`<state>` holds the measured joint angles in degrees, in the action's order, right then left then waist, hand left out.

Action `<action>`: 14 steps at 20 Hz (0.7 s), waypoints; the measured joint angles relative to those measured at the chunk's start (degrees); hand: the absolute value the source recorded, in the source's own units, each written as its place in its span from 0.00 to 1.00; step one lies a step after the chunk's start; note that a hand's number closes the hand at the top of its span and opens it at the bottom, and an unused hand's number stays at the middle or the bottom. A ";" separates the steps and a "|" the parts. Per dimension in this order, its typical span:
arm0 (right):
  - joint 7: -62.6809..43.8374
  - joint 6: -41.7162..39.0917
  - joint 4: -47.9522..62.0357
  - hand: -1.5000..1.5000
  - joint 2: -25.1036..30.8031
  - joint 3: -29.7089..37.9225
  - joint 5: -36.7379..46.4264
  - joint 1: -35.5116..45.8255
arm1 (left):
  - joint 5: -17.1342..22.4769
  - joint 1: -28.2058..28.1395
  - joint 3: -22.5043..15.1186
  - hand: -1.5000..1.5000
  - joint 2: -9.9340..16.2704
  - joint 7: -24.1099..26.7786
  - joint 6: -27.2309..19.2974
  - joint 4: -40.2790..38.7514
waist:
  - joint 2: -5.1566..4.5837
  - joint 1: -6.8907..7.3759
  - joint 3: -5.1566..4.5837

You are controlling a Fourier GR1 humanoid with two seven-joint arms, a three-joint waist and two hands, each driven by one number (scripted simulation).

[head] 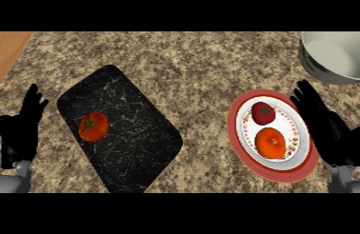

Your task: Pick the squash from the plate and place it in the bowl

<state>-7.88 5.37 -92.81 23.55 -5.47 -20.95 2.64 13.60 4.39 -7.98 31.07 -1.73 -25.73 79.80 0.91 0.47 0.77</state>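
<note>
An orange-red squash [94, 126] with a green stem lies on the left part of a black marbled plate [134, 133]. To the right stands a bowl [235, 126] with a red rim and a white inside. It holds a dark red fruit [264, 112] and an orange fruit [271, 142]. My left hand [21, 128] is open at the left edge, fingers up, apart from the plate. Over the bowl's right rim my right hand [327, 128] stands open and holds nothing.
A silver pot [334, 57] stands at the back right, just beyond my right hand. A wooden surface [13, 47] shows at the back left corner. Speckled granite counter [204, 66] lies between the plate and the bowl.
</note>
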 measured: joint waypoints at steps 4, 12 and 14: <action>2.15 -7.44 -1.09 1.00 1.89 -5.24 2.11 -0.39 | -0.16 1.14 -2.31 0.50 -2.24 0.13 1.14 3.78 | -0.50 -0.20 -0.45; 17.84 -6.29 -3.69 0.00 2.84 -7.74 13.29 -3.48 | 1.46 3.83 -8.21 0.50 -8.88 1.52 5.10 6.66 | -0.48 -2.13 -0.72; 24.49 -6.24 -3.83 0.00 0.79 -7.27 12.50 -6.72 | 1.67 3.74 -8.81 0.50 -9.94 1.59 5.50 7.18 | -0.59 -1.96 -0.68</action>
<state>16.61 -0.87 -96.65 24.34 -12.74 -8.46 -4.09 15.27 8.14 -16.79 21.12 -0.14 -20.23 86.99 0.32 -1.49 0.08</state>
